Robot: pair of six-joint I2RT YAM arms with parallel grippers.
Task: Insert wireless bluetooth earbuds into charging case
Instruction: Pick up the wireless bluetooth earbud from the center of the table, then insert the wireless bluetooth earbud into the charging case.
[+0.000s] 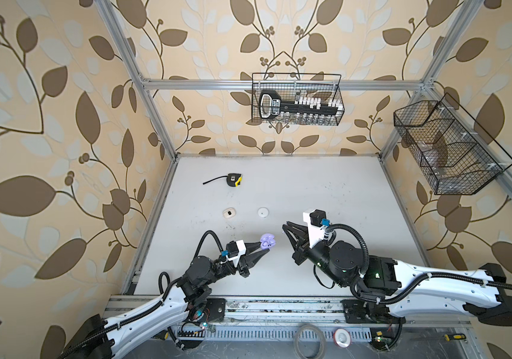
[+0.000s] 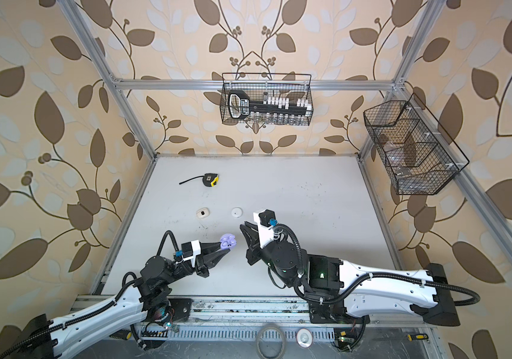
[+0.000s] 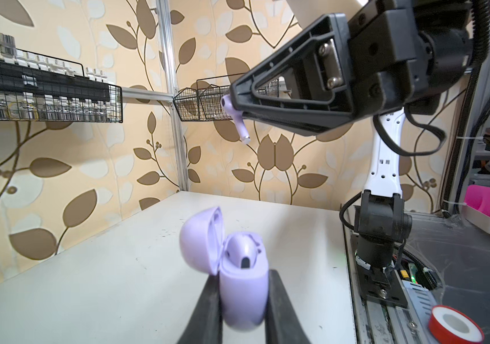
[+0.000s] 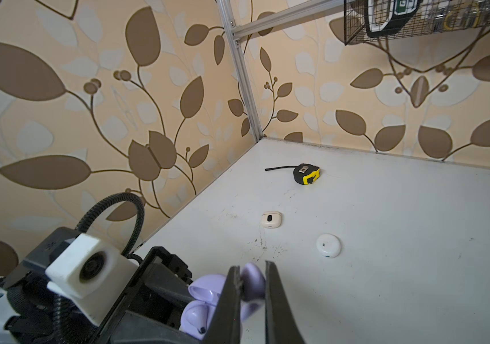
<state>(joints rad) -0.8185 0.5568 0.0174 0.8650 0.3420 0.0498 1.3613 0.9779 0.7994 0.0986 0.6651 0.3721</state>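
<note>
holding the open lilac case (image 3: 242, 292) by its lower body, the left gripper (image 1: 264, 248) is clamped on it, lid hinged back, one seated earbud (image 3: 245, 248) inside. the right gripper (image 1: 285, 226) pinches the second earbud (image 3: 239, 126) by its head, stem hanging free, near the case and apart from it. light, hard and likely slick: grip the head only, leaving the stem clear for the socket.
</note>
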